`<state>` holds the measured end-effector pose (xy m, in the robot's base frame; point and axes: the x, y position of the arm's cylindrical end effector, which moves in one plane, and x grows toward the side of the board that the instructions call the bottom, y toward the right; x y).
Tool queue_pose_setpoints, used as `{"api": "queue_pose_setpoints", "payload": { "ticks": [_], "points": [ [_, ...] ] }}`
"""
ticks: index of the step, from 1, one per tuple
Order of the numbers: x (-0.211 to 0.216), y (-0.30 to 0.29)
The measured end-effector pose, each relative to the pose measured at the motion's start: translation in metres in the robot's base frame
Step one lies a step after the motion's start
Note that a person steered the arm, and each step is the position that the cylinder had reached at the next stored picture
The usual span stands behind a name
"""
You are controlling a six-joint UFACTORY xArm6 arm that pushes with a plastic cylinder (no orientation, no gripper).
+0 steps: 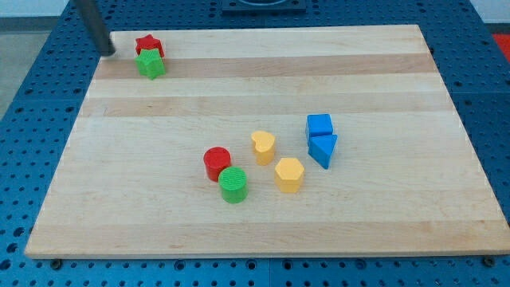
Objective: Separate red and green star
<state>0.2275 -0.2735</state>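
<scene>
Where the counter (pixel 263 211) meets the view's top left corner, the red star (pixel 148 45) and the green star (pixel 150 64) sit pressed together. The red star is closer to the view's top. The green star is just below it, and the two touch.

My tip (pixel 107 53) is just to the view's left of the stars, level with the gap between them. It is near them but does not touch them. The dark rod leans up toward the view's top left and goes out of sight. There is no pincer on this arm, so no pincer can be seen apart or together.

The other blocks are well apart from the stars, in the middle of the counter. A red cylinder (pixel 216 163) and a green cylinder (pixel 233 184) touch each other. To their right sit a yellow heart (pixel 263 147) and a yellow hexagon (pixel 289 174), close but apart. Further right, a blue cube (pixel 319 126) sits right above a blue triangle (pixel 323 149), and they touch.

Around the counter is a blue base (pixel 28 143) with rows of small holes.
</scene>
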Motion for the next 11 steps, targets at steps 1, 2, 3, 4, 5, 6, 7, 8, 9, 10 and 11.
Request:
{"api": "queue_pose_setpoints", "payload": {
  "ticks": [1, 2, 3, 4, 5, 6, 7, 8, 9, 10, 11],
  "points": [
    [-0.003, 0.038],
    [0.036, 0.052],
    [0.079, 0.066],
    [0.103, 0.098],
    [0.117, 0.131],
    [0.129, 0.165],
    [0.143, 0.191],
    [0.160, 0.194],
    [0.162, 0.193],
    [0.162, 0.185],
    [0.163, 0.176]
  ]
}}
